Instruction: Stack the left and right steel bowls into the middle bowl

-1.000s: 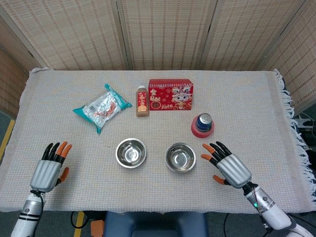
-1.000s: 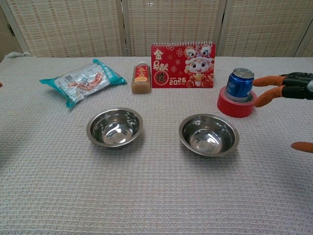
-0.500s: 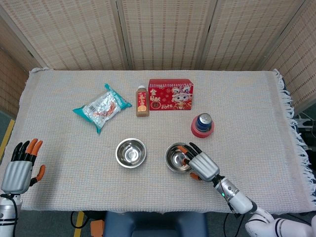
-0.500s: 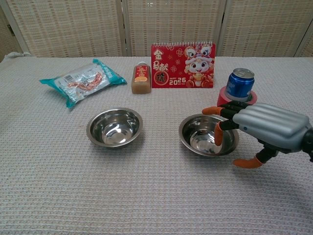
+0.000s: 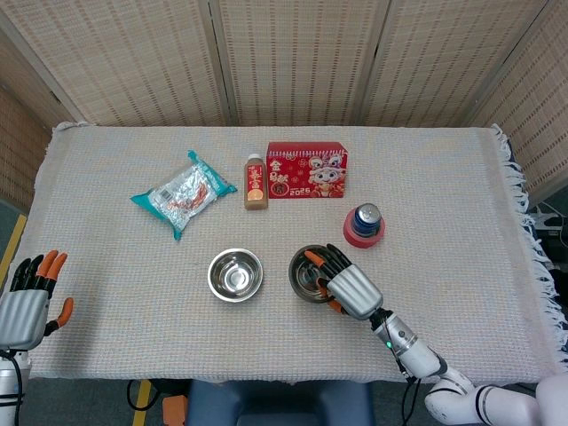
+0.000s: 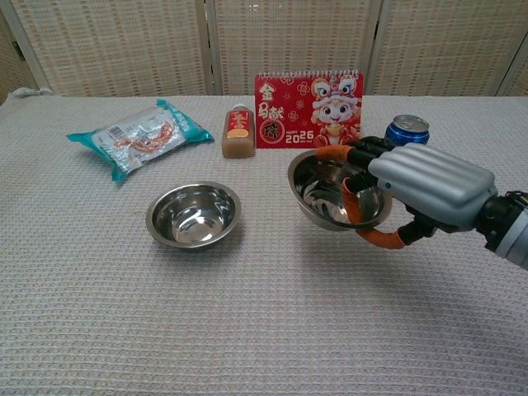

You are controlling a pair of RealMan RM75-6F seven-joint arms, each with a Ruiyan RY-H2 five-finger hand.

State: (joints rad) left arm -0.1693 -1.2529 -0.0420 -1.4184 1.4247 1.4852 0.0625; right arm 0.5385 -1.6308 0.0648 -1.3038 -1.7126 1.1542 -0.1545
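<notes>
- The right robot hand (image 6: 412, 186) grips the right steel bowl (image 6: 334, 191) by its rim, fingers inside, thumb beneath; the bowl is tilted, clear of the surface (image 6: 247, 313).
- The other steel bowl (image 6: 194, 214) rests on the surface, left of it.
- The left robot hand (image 5: 27, 297) holds nothing, fingers apart, at the surface's left edge.

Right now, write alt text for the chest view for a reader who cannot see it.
The robot's right hand holds a steel bowl lifted and tilted above the cloth-covered table, fingers hooked inside its rim. A second steel bowl sits to its left. Behind stand a snack packet, a small bottle, a red 2026 desk calendar and a blue can.
</notes>
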